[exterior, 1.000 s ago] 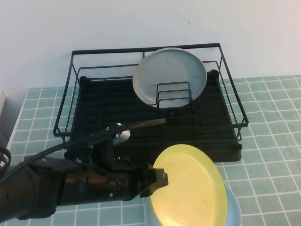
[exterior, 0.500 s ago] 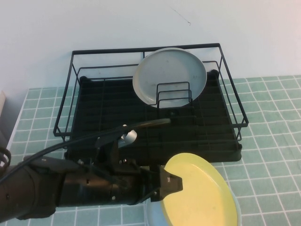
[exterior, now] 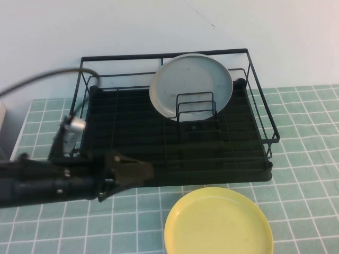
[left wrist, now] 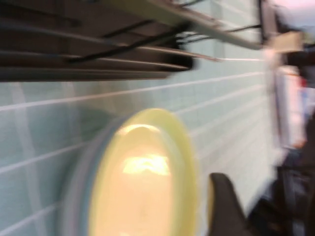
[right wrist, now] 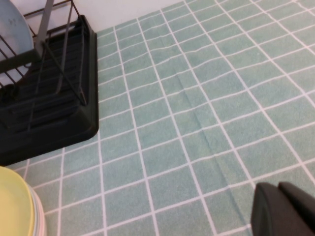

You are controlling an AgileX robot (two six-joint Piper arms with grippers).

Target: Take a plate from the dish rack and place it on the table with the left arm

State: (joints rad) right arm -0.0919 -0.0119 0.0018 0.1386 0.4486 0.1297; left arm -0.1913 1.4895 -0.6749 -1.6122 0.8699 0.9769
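Observation:
The yellow plate lies flat at the table's front, stacked on a light blue plate whose rim shows beneath it. The yellow plate also shows in the left wrist view and the right wrist view. My left gripper is to the plate's left, apart from it, open and empty; one finger shows beside the plate. The black dish rack stands behind. My right gripper is shut and empty over bare tiles, out of the high view.
A grey plate stands upright in the rack's wire holder. The pale green tiled table stretches to the right of the rack. A beige object sits at the far left edge.
The yellow plate went from tilted in my left gripper to lying flat on the light blue plate. My left gripper let go of it and drew back to the left.

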